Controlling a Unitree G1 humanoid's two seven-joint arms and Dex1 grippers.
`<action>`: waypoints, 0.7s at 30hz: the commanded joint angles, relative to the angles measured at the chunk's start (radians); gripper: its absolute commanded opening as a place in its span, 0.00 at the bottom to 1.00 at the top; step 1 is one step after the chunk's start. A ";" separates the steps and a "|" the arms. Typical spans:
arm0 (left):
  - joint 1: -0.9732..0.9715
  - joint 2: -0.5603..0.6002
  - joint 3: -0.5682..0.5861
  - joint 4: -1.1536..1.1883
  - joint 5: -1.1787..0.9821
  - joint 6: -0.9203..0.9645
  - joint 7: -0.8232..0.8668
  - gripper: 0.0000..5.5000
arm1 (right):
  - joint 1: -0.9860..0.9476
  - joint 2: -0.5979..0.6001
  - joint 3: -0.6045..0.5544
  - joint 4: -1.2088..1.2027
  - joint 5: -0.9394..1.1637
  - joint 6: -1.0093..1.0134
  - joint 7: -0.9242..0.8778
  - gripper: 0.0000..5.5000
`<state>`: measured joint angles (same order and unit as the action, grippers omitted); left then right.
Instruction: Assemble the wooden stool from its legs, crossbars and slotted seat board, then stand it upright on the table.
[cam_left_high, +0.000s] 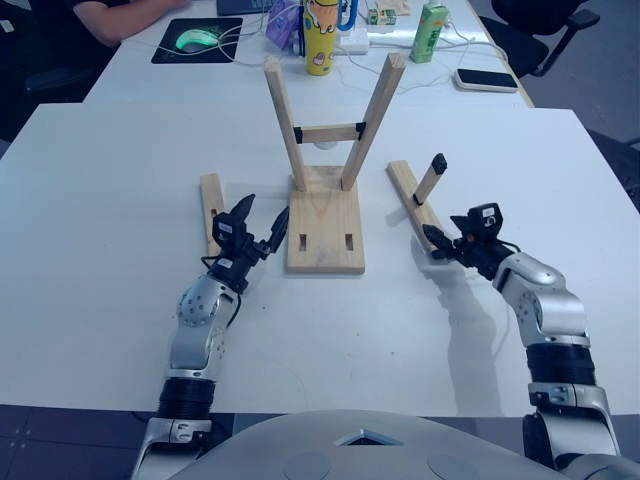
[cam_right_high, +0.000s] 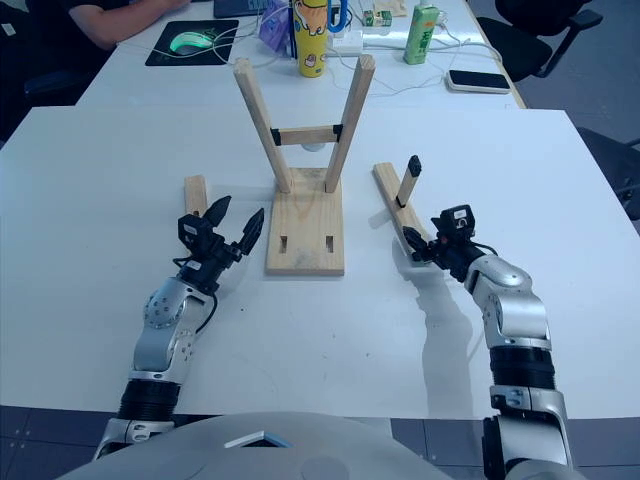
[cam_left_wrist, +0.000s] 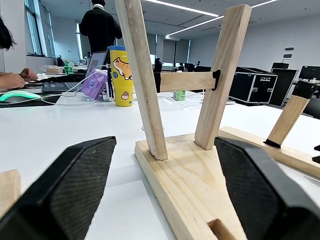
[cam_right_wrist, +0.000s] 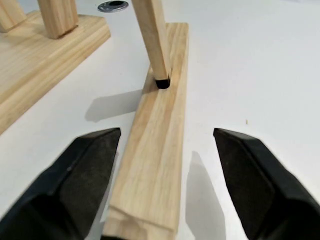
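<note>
Left gripper (cam_left_high: 265, 209): jaws spread wide, empty, at 9 o'clock of the flat, pale-grained seat board (cam_left_high: 325, 235), which bears two square-section legs (cam_left_high: 374, 124) joined by a crossbar (cam_left_high: 330, 133). Right gripper (cam_right_wrist: 166, 131): jaws spread wide, straddling the loose leg (cam_right_wrist: 157, 150) at 3 o'clock.

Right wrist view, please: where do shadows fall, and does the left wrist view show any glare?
Right wrist view: the black-capped wooden crossbar throws a grey shadow on the white table, towards the pale wooden seat board. Left wrist view: the ceiling strip lights glare bright white.
</note>
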<state>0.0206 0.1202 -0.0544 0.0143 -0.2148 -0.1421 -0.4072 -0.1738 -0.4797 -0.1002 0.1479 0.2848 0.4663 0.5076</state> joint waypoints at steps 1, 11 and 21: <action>-0.014 -0.001 0.001 0.009 -0.001 0.000 -0.006 0.66 | -0.049 0.019 0.036 0.036 -0.027 0.033 -0.002 0.63; -0.008 0.010 -0.031 0.013 0.034 0.010 -0.012 0.66 | -0.071 0.027 0.083 0.031 -0.089 0.179 -0.063 0.49; -0.101 0.028 0.062 0.002 -0.104 0.153 -0.032 0.66 | -0.220 0.117 -0.277 -0.131 0.286 0.020 0.004 0.38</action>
<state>-0.0228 0.1258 -0.0246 0.0323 -0.2626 -0.0506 -0.4105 -0.2598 -0.3899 -0.1929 0.1312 0.3699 0.5543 0.4647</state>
